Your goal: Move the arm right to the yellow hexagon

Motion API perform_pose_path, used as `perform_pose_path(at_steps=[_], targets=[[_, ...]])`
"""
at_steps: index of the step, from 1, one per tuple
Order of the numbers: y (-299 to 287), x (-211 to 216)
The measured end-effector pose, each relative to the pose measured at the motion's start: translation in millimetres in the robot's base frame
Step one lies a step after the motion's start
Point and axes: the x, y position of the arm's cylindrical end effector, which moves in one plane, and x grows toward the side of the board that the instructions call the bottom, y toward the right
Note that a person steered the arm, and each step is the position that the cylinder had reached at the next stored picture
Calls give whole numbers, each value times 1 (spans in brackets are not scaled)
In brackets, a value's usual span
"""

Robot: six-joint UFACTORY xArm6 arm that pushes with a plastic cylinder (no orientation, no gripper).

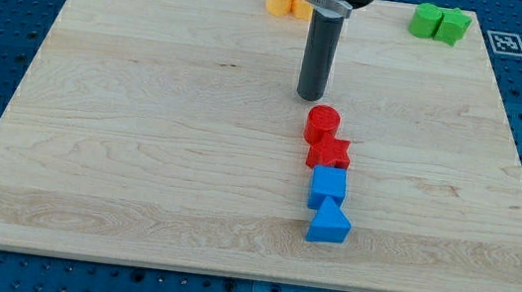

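Observation:
The yellow hexagon (278,0) lies at the board's top edge, left of the rod and partly hidden behind it, with another yellow-orange block (301,7) touching its left side. My tip (310,97) rests on the board below and a little right of these yellow blocks, clearly apart from them. It stands just above the red cylinder (322,122).
A red star-like block (328,152), a blue cube (328,186) and a blue triangular block (328,222) run in a column below the red cylinder. Two green blocks (440,23) sit at the board's top right. The wooden board (143,132) lies on a blue perforated table.

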Motion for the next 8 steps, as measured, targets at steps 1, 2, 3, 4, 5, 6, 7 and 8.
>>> perform_pose_path(at_steps=[1,2,3,4,5,6,7,8], targets=[[0,-7],[0,-14],[0,-15],[14,-7],[33,-4],[58,-5],[66,-5],[76,-5]])
